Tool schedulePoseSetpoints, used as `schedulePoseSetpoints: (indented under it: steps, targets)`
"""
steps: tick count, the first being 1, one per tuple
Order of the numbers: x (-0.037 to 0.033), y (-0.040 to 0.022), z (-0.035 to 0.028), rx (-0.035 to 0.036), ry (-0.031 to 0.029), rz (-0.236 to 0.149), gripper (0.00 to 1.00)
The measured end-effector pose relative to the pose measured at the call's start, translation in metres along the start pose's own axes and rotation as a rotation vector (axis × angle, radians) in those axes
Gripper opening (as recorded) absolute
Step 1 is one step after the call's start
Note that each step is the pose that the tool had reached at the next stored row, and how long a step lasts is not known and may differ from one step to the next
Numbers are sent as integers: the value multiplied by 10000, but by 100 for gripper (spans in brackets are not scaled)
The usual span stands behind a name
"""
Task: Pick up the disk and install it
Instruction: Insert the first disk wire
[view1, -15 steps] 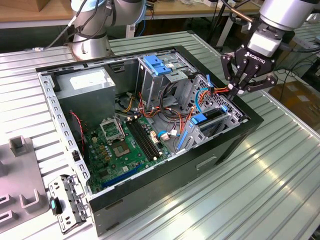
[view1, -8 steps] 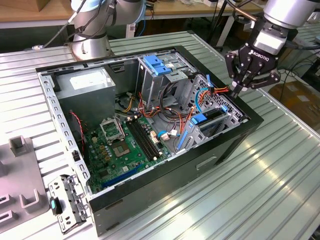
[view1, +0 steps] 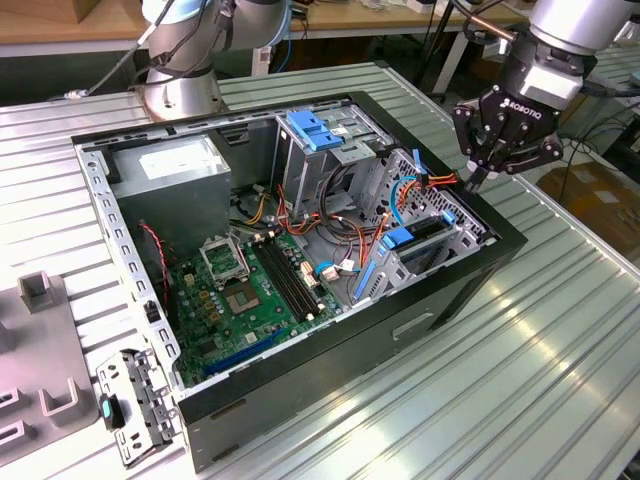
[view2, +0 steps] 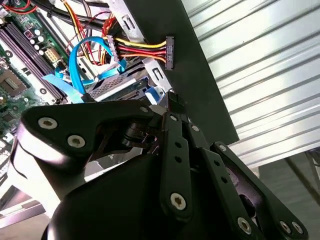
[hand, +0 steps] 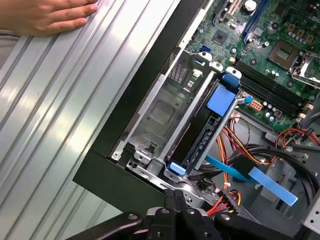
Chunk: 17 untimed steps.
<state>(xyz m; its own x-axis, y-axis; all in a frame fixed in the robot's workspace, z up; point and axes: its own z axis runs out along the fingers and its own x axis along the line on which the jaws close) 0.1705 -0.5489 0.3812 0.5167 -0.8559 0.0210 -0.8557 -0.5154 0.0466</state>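
The disk stands on edge in the drive cage at the corner of the open computer case on the exterior view's right. In the first wrist view the disk shows as a dark body with a blue tab at each end. My gripper hangs just above the case wall beside that cage, a little off the disk. Its fingers are shut tip to tip with nothing between them, as both wrist views show.
A power connector on red, yellow and black wires rests on the case wall close to my fingertips. Flat blue cables cross beside the cage. A person's hand lies on the ribbed metal table. A second arm's base stands behind the case.
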Motion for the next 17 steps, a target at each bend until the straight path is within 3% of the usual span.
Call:
schedulePoseSetpoints:
  steps: [2,8,10,14,17]
  targets:
    - [-50,-88,-6,3,9,-158,11]
    - [-130,-186,-12,6,16,-312,11]
    - [-165,-246,-15,8,19,-388,11]
    - [-199,-304,-18,10,21,-457,11]
    - [-199,-306,-18,10,22,-467,11]
